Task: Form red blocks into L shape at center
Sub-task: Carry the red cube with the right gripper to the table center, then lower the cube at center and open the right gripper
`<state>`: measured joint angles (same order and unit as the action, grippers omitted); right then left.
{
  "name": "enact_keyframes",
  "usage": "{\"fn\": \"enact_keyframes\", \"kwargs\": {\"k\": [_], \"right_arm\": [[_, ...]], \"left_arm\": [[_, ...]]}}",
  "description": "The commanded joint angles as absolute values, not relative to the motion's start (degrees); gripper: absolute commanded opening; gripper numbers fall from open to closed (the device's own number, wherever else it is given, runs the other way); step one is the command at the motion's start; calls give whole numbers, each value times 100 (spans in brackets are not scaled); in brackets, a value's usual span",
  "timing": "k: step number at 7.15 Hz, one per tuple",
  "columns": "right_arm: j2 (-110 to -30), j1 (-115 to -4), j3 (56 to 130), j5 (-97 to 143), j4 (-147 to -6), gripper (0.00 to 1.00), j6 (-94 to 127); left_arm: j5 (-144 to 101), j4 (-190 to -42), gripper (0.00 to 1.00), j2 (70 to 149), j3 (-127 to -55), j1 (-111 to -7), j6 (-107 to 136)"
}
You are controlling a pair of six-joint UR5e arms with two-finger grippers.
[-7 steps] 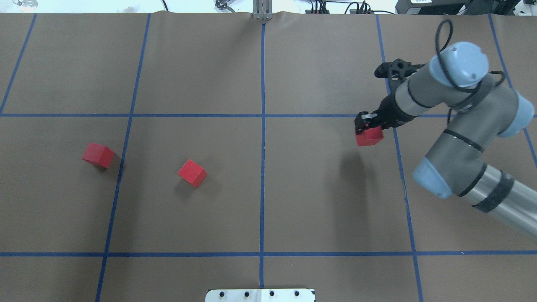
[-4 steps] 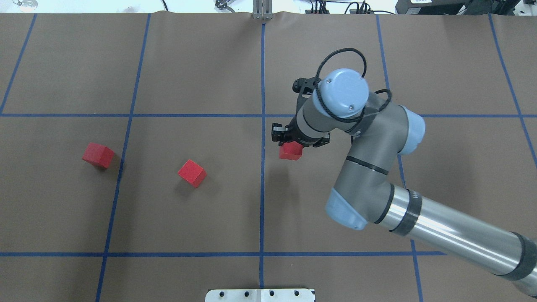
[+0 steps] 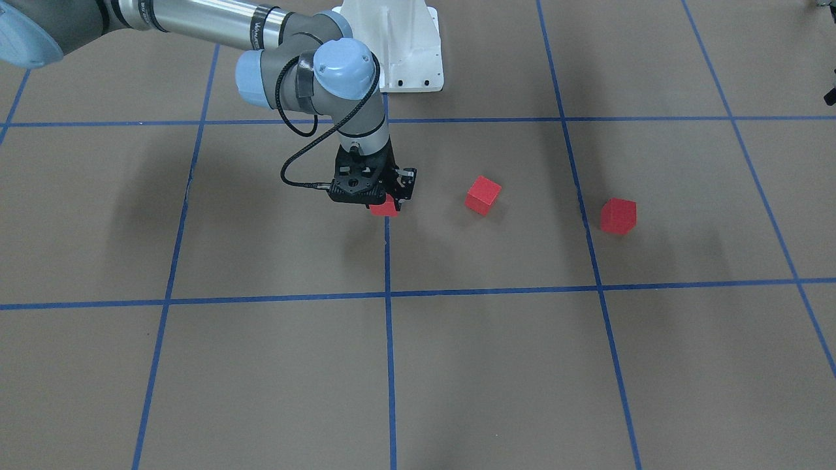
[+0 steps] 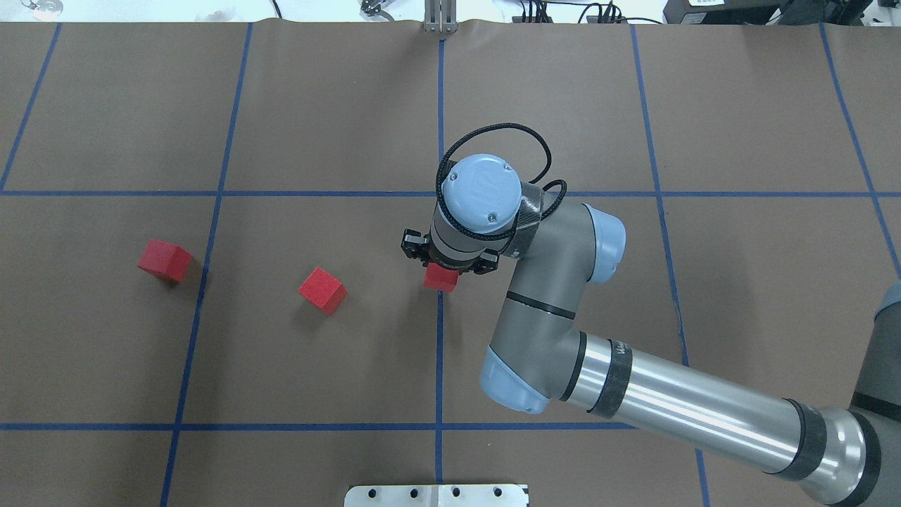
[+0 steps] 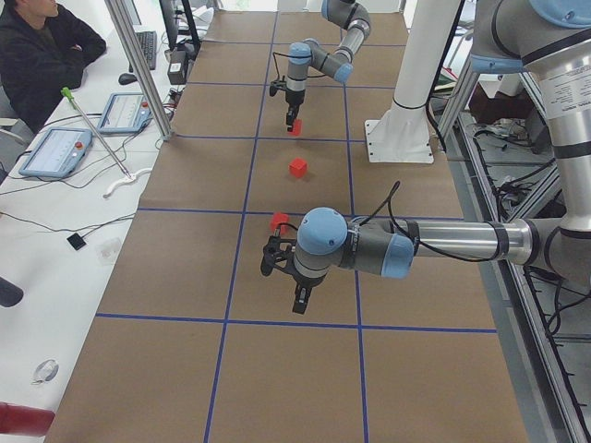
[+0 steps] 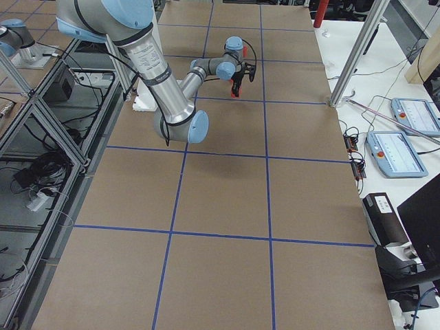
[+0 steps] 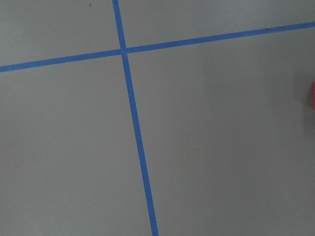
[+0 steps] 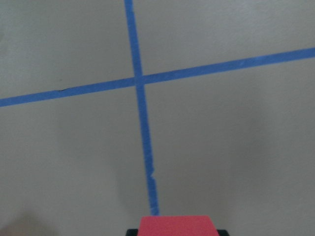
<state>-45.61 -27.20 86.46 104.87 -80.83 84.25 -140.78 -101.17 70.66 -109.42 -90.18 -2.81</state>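
1. A brown table [image 4: 563,105] carries a grid of blue tape lines [image 4: 440,352].
2. The inner red block [image 4: 322,290] lies in the middle row, left of the middle line and askew to the grid.
3. The outer red block [image 4: 164,260] lies farther left, near the next vertical line.
4. A white robot base [image 3: 398,46] stands at the table's edge on the middle line.

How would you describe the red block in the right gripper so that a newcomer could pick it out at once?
Find the middle blue tape line running away from the robot; the right gripper hangs over it. The held red block is clamped in that gripper, whereas the middle block and the outer block lie loose to the robot's left.
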Motion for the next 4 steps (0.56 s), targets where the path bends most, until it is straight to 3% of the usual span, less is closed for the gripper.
{"fn": "enact_keyframes", "kwargs": {"k": [1, 4], "right_arm": [[-4579, -2575, 8596, 10450, -8103, 0, 7984], [-4562, -2540, 8508, 10450, -8095, 0, 7936]], "left_arm": [[-14080, -10143, 100, 7066, -10942, -9018, -273], [-14080, -10143, 100, 7066, -10960, -9009, -281]]}}
